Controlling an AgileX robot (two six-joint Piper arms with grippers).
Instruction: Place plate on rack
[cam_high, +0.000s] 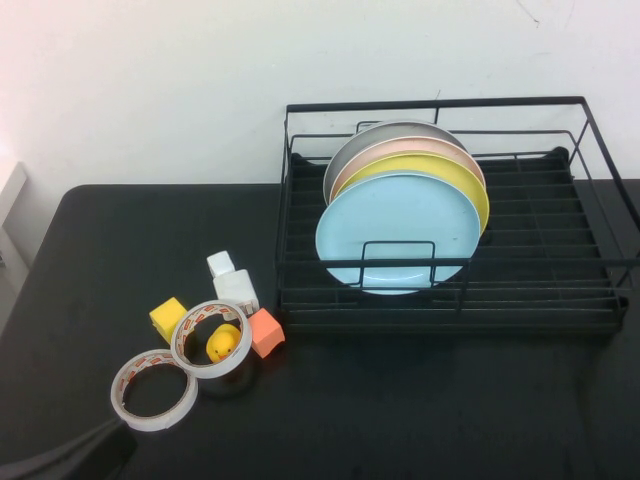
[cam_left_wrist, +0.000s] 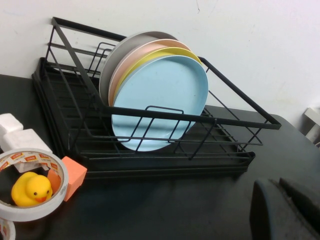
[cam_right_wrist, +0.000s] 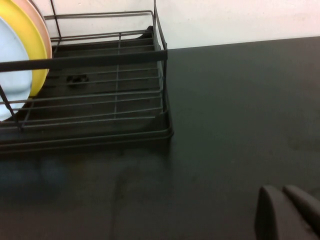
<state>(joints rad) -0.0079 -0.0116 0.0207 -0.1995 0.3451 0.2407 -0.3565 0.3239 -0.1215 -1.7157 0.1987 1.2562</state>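
Observation:
The light-blue plate (cam_high: 398, 231) stands upright in the black wire rack (cam_high: 600, 300), at the front of a row of plates. It also shows in the left wrist view (cam_left_wrist: 161, 102) and, at its edge, in the right wrist view (cam_right_wrist: 11, 75). My left gripper (cam_left_wrist: 277, 184) is shut and empty, high over the table near the front left corner (cam_high: 95, 450), well clear of the rack (cam_left_wrist: 150, 116). My right gripper (cam_right_wrist: 282, 189) is shut and empty over bare table to the right of the rack (cam_right_wrist: 165, 90); it is out of the high view.
Behind the blue plate stand a yellow plate (cam_high: 470, 183), a pink plate (cam_high: 400, 150) and a grey plate (cam_high: 385, 131). Left of the rack lie two tape rolls (cam_high: 153, 390), a yellow duck (cam_high: 224, 343), an orange block (cam_high: 266, 332), a yellow block (cam_high: 167, 318) and white blocks (cam_high: 233, 285).

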